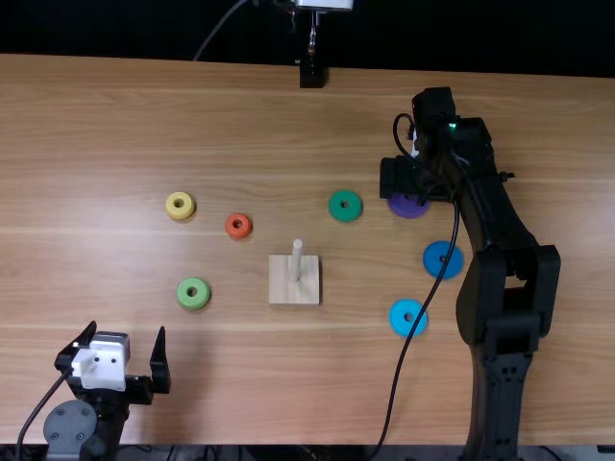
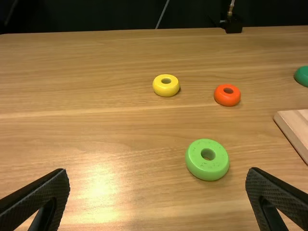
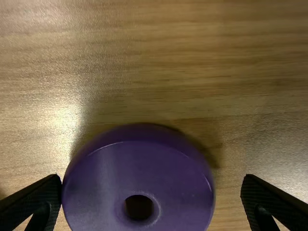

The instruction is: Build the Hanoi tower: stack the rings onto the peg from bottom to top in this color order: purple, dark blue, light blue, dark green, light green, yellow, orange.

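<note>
The right gripper [image 1: 402, 178] is over the purple ring [image 1: 408, 209], on the right part of the table [image 1: 221, 115], nearer the far edge than the near one. The right wrist view shows its fingers apart, the purple ring lying flat between them; one finger is right at the ring's side, and whether it touches cannot be told, while a gap separates the other from the ring.

The left gripper [image 1: 127, 332] is at the table's near edge, toward the near left corner, its fingers spread apart with bare wood between the tips.

The wooden base [image 1: 294, 294] sits around the middle of the table, its peg [image 1: 297, 262] upright. Off the base's right edge, the dark blue ring [image 1: 432, 260] lies farther out, and the light blue ring [image 1: 398, 318] lies closer to the table's near edge. The dark green ring [image 1: 345, 216] is beyond the base's far right corner.

On the other side, the orange ring [image 1: 238, 234] is beyond the base's far left corner, with the yellow ring [image 1: 181, 214] farther left and slightly nearer the table's far edge. The light green ring [image 1: 193, 303] lies left of the base. A black cable [image 1: 395, 379] from the right arm runs toward the near edge, crossing above the light blue ring's side.
</note>
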Tool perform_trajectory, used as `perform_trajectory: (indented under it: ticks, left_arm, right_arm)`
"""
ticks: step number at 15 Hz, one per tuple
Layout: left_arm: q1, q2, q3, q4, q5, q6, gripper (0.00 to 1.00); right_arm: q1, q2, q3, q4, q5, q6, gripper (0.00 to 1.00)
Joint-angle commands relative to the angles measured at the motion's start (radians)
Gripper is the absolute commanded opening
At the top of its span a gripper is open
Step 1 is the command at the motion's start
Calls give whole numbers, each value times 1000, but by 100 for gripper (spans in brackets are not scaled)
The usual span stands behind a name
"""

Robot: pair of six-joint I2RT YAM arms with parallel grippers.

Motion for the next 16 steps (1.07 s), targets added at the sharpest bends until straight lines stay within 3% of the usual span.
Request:
perform_trajectory:
  ticks: [1, 16]
  left_arm:
    - [-8, -12, -112, -76, 4, -6, 100]
    - [-8, -12, -112, -76, 4, -6, 100]
  right_arm:
    - [-3, 15, 16, 0, 9, 5, 100]
    - [36, 52, 10, -52, 13, 3, 100]
